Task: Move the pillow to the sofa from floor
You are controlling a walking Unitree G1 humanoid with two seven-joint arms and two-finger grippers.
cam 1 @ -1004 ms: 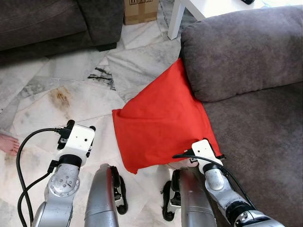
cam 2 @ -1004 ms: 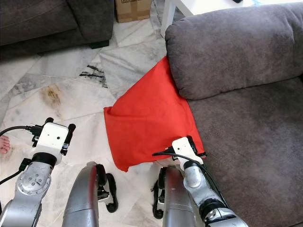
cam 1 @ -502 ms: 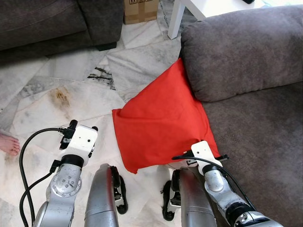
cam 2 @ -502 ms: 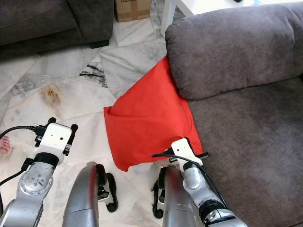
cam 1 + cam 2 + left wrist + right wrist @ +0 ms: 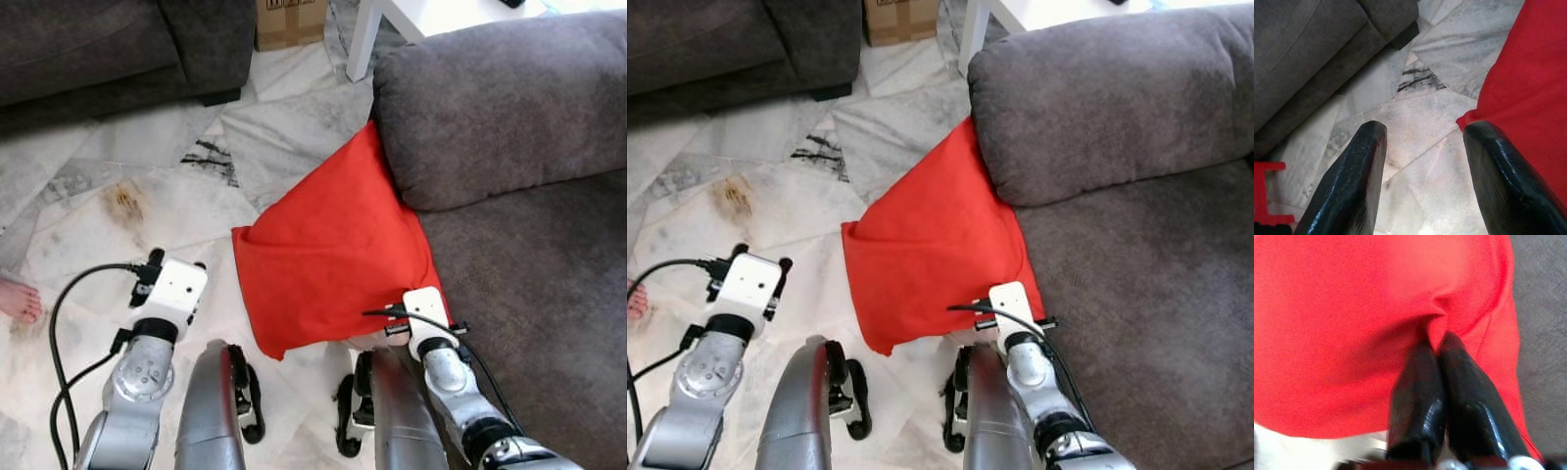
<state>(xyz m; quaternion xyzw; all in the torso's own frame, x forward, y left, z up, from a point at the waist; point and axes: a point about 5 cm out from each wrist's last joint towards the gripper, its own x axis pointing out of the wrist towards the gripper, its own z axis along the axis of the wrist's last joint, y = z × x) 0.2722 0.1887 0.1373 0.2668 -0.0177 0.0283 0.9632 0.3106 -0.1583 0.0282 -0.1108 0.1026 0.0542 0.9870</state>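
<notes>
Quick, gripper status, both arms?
Left gripper: open, empty, over the floor beside the red pillow.
Right gripper: shut on the red pillow, pinching its fabric.

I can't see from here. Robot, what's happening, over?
Right gripper jaws pinched on red pillow. Left gripper open above floor beside it. Pillow leans on grey sofa, not yet on seat.

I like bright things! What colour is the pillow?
Plain red pillow, clearest in the left eye view.
</notes>
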